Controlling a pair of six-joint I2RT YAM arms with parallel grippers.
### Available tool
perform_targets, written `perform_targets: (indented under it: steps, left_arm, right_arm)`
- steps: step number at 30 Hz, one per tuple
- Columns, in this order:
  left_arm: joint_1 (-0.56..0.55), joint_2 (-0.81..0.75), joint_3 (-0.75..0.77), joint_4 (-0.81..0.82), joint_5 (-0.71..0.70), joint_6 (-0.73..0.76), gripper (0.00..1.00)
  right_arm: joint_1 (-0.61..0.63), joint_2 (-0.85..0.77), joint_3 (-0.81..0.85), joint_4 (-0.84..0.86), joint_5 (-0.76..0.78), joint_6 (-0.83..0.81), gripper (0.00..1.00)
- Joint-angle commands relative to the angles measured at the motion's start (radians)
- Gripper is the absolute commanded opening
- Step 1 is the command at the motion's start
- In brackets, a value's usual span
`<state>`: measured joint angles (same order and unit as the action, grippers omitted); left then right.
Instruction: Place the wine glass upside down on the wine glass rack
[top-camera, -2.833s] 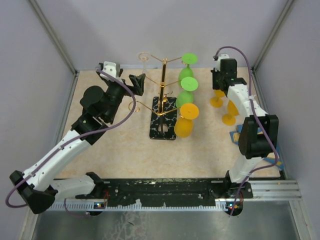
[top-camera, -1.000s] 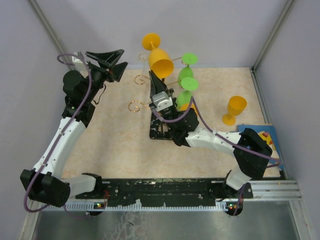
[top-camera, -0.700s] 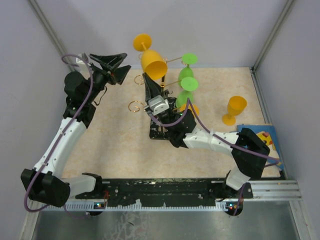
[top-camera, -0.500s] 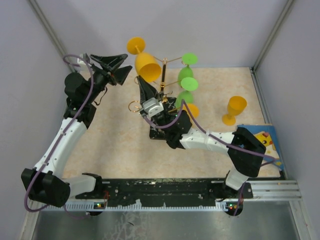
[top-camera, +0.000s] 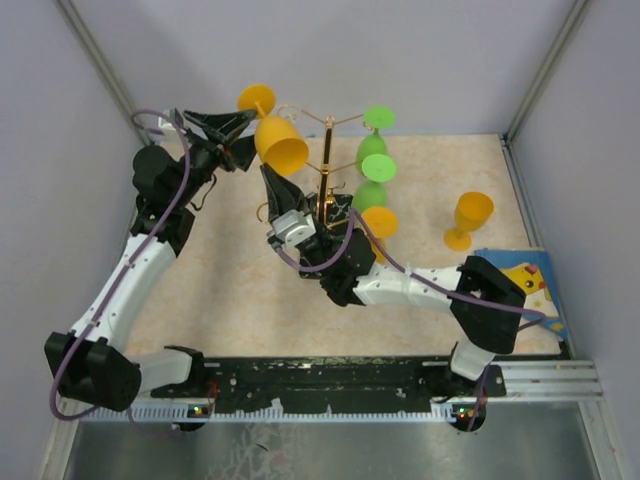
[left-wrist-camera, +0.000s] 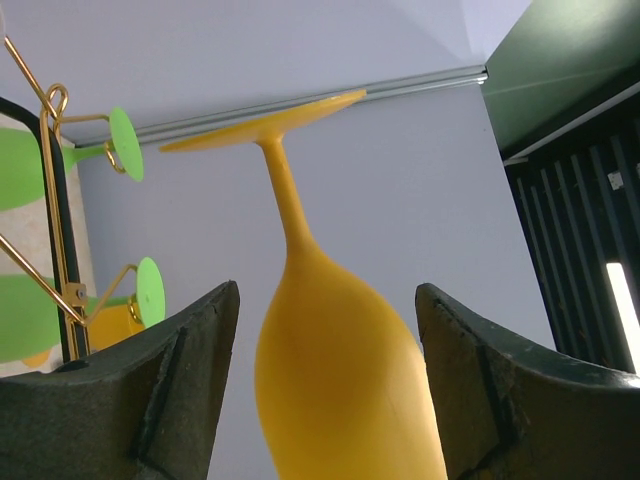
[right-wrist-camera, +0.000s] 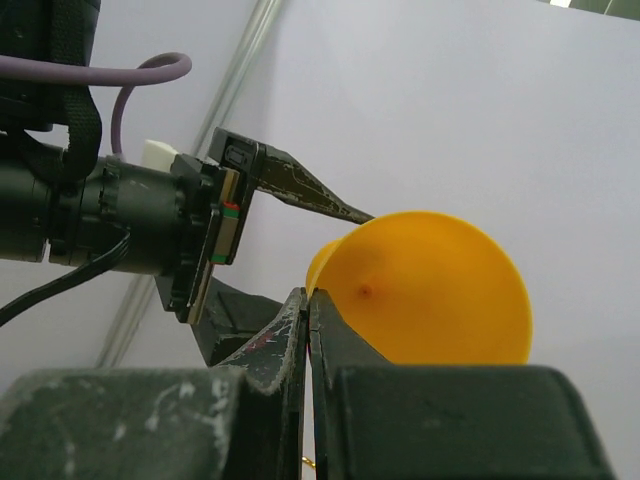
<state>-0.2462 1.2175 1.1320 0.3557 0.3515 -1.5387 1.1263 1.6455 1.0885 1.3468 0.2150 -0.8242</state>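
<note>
Your right pincer (top-camera: 270, 178) was clenched on the rim of the orange plastic wine glass (top-camera: 281, 143), foot-up at ten o'clock of the gold wire rack (top-camera: 326, 165); your released left pincer (top-camera: 243, 140) straddled its bowl.

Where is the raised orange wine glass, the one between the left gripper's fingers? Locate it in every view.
Top external: the raised orange wine glass sits upper left of centre, tilted.
Left wrist: centre, foot uppermost.
Right wrist: right of centre, open mouth facing the camera.
Shared landmark: the left gripper's fingers, flanking the glass.
</note>
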Motion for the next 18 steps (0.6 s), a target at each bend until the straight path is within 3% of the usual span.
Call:
perform_targets:
  steps: [1,18]
  left_arm:
    - [0.002,0.004,-0.010,0.031,-0.010,0.002,0.77]
    - [0.002,0.001,-0.038,0.057,-0.078,0.018,0.70]
  right_arm:
    - [0.017,-0.004,0.021,0.084,0.005,-0.031,0.00]
    - [0.084,0.045,-0.011,0.101,0.064,-0.117,0.00]
